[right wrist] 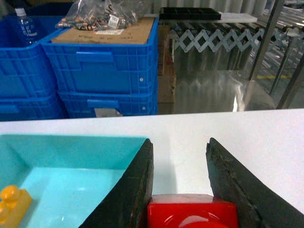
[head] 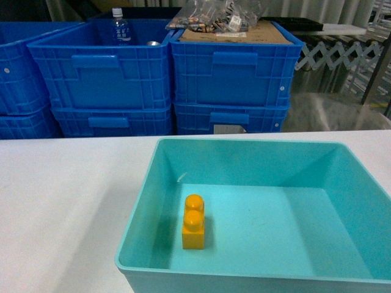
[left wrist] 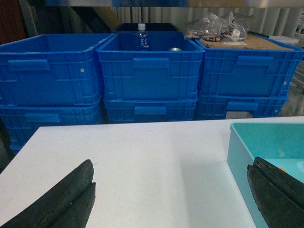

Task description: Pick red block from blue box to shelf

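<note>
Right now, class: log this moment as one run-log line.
right gripper: shut on red block | left gripper: open, empty | blue box: holds yellow brick only | shelf placement: pending

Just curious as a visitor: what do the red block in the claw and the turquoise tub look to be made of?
The red block looks like glossy moulded plastic, with bright highlights on top. The blue box seems smooth, satin plastic: seamless sloping walls, rounded rim. The right gripper pads look like dark, rough rubber or foam.
</note>
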Robot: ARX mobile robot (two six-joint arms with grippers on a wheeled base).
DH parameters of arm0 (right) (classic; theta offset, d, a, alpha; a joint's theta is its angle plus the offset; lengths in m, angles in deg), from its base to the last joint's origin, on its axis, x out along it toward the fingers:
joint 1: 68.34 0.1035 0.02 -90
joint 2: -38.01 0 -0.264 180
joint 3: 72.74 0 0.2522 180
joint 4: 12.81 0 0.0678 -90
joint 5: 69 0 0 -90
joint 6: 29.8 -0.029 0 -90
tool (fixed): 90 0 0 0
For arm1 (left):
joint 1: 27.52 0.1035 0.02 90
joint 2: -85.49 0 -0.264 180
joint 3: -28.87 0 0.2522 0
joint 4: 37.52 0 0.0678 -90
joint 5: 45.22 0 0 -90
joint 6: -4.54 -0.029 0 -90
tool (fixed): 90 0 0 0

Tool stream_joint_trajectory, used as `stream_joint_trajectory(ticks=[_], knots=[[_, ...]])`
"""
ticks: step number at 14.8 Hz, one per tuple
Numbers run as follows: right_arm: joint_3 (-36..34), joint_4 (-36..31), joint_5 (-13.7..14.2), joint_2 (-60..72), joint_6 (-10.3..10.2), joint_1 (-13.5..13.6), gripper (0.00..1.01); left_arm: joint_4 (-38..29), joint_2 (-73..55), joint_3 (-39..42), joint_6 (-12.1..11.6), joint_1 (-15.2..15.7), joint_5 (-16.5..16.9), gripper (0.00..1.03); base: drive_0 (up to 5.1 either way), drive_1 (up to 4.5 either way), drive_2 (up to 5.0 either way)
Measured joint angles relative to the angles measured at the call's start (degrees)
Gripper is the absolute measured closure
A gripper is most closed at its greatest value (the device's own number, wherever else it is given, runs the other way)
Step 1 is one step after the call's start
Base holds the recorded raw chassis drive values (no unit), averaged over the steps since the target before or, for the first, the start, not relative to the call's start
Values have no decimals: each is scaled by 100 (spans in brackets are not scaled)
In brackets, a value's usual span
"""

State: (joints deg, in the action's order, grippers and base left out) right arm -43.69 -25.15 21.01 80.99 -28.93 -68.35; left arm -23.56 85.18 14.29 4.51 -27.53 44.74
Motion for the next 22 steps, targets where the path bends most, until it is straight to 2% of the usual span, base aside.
stream_joint_trajectory(ticks=[2,4,5,7,9,18,19,20,22], knots=[[-651,492,-2,-1069,-2,0,73,0,0,0,0,0,-2,5,0,0,0],[-1239,1261,0,-2354,-4,0,73,0,0,0,0,0,0,5,0,0,0],[-1449,2409,-2,-3375,-20,0,73,2,0,0,0,0,0,5,0,0,0],[-1440,2520,-11,-4258,-24,2,73,2,-2,0,0,0,-13,5,0,0,0],[-1456,2717,0,-4264,-26,0,73,-2,-2,0,0,-2,-9,5,0,0,0],[-1456,2634,-2,-4269,-31,0,73,2,-2,0,0,0,-2,5,0,0,0],[-1443,2750,59,-4253,-72,22,73,2,0,0,0,0,-2,5,0,0,0],[-1427,2955,240,-4148,-133,142,73,2,0,0,0,0,-2,5,0,0,0],[-1425,2942,264,-4122,-153,188,73,4,0,0,0,0,-2,5,0,0,0]])
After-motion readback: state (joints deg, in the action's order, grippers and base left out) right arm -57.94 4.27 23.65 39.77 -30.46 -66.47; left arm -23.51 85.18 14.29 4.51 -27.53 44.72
